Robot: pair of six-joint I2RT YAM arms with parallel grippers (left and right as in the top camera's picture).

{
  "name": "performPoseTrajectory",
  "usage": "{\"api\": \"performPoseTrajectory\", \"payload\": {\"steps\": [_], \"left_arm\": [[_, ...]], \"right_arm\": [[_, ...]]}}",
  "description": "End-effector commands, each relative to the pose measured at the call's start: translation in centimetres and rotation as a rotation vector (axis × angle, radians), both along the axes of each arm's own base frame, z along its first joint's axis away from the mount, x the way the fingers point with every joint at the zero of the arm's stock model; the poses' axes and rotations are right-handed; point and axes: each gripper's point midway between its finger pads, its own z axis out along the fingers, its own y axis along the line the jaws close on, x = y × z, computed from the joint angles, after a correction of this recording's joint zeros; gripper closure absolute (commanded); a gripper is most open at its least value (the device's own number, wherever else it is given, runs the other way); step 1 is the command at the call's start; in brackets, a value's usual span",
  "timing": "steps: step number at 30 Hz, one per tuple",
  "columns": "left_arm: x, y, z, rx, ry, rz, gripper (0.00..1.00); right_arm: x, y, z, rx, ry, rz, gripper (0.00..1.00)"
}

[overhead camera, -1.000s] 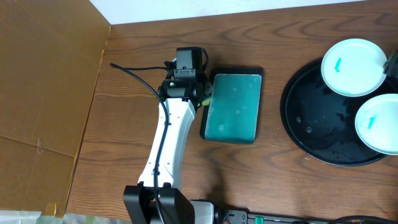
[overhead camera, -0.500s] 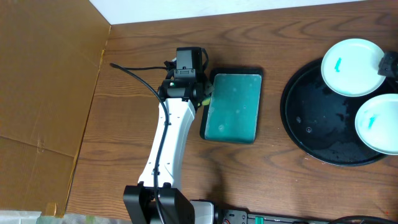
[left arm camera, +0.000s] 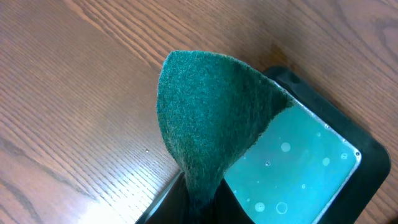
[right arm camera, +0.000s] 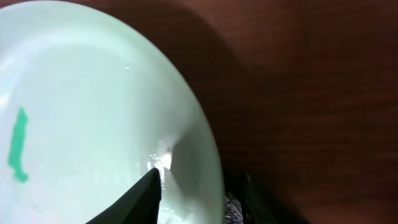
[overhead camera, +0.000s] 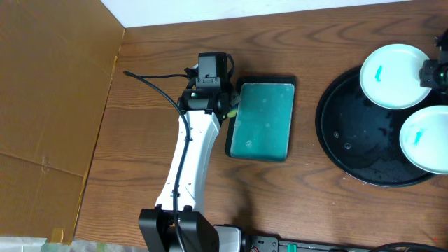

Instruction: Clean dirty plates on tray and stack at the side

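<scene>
Two white plates show on the black tray (overhead camera: 350, 133). The upper plate (overhead camera: 392, 77) and the lower plate (overhead camera: 423, 136) each carry a teal smear. My right gripper (overhead camera: 428, 73) is at the upper plate's right rim. In the right wrist view (right arm camera: 193, 199) its jaws straddle that plate's rim (right arm camera: 81, 124), one finger inside and one beneath, still open around it. My left gripper (overhead camera: 227, 108) is shut on a green scrub pad (left arm camera: 211, 118), held over the left edge of the rectangular teal dish (left arm camera: 298, 168).
The rectangular black dish with teal liquid (overhead camera: 262, 119) lies mid-table, left of the tray. A brown cardboard sheet (overhead camera: 49, 105) covers the table's left side. Bare wood lies between the dish and the tray.
My right gripper has come in from the right edge of the view onto the upper plate's rim, and the plate has shifted slightly left. The left arm has not moved.
</scene>
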Motion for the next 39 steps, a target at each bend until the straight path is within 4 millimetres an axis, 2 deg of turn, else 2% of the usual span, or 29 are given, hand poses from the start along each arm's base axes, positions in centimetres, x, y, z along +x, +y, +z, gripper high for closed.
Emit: {"api": "performPoseTrajectory", "payload": {"steps": [1, 4, 5, 7, 10, 16, 19, 22, 28, 33, 39], "left_arm": [[0.0, 0.2, 0.4, 0.003, -0.009, 0.004, 0.93], [0.0, 0.2, 0.4, 0.003, -0.009, 0.004, 0.93], [0.0, 0.2, 0.4, 0.003, -0.009, 0.004, 0.93], [0.0, 0.2, 0.4, 0.003, -0.009, 0.004, 0.93], [0.0, 0.0, 0.3, -0.006, -0.01, -0.001, 0.93], [0.9, -3.5, 0.2, -0.174, -0.035, -0.113, 0.93], [1.0, -5.1, 0.2, -0.216, -0.036, -0.16, 0.93], [0.9, -6.8, 0.2, -0.228, -0.031, -0.205, 0.93], [1.0, -11.7, 0.0, -0.246, -0.036, -0.309, 0.93], [1.7, -16.8, -1.4, -0.295, -0.034, -0.361, 0.93], [2.7, -24.1, -4.0, -0.363, -0.045, -0.495, 0.93]], "right_arm": [[-0.2, -0.5, -0.6, -0.034, 0.014, -0.004, 0.69], [-0.2, -0.3, -0.7, -0.033, 0.015, -0.001, 0.94], [-0.2, 0.0, -0.6, -0.02, 0.015, 0.008, 0.99], [-0.3, 0.9, -0.5, 0.014, 0.015, 0.038, 0.99], [-0.6, 3.3, -0.2, 0.095, 0.01, 0.118, 0.99], [-1.6, 8.0, 2.1, 0.251, -0.003, 0.255, 0.99], [-2.8, 8.6, 3.2, 0.272, 0.027, 0.261, 0.99], [-4.5, 8.2, 3.6, 0.259, 0.086, 0.243, 0.99], [-7.6, 5.9, 1.1, 0.149, 0.251, 0.171, 0.99], [-9.4, 6.0, 0.3, 0.138, 0.326, 0.21, 0.99], [-9.8, 6.8, 0.2, 0.134, 0.339, 0.231, 0.99]]}}
